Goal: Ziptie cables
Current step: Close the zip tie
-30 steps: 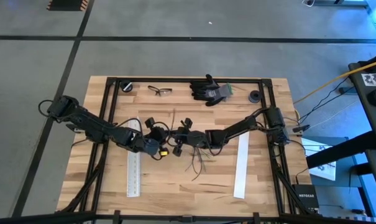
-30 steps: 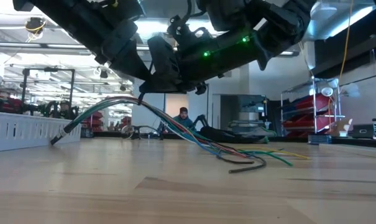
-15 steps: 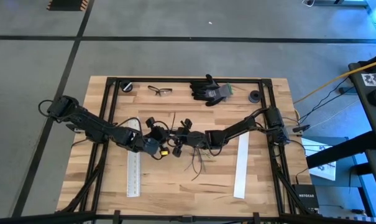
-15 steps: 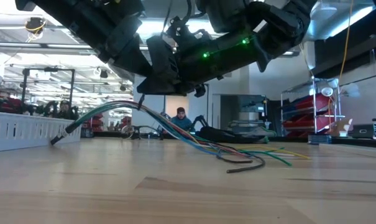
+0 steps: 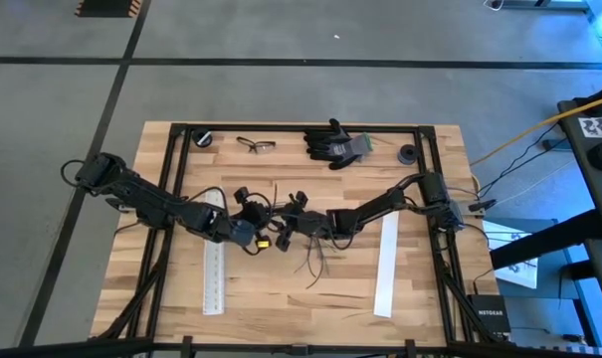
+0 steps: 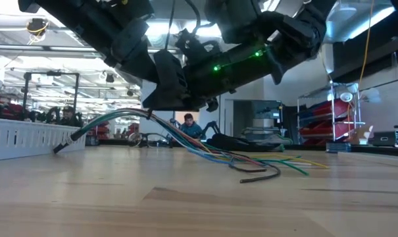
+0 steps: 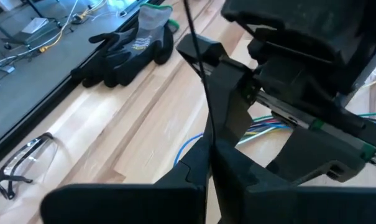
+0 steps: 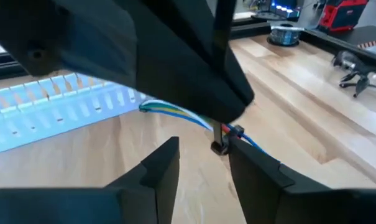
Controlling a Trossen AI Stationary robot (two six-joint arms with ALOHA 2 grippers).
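Where the two arms meet mid-counter, the cables (image 6: pixel 205 148) hang from the left pincer (image 5: pixel 264 221).
That pincer is clamped shut on the tail of the zip tie round them; the right pincer (image 8: pixel 203 163) stands part open, just beside them, holding nothing.

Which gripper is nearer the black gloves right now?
Right. The right gripper sits mid-table, almost straight in front of the black gloves. The left gripper is beside it, a little farther off to the left.
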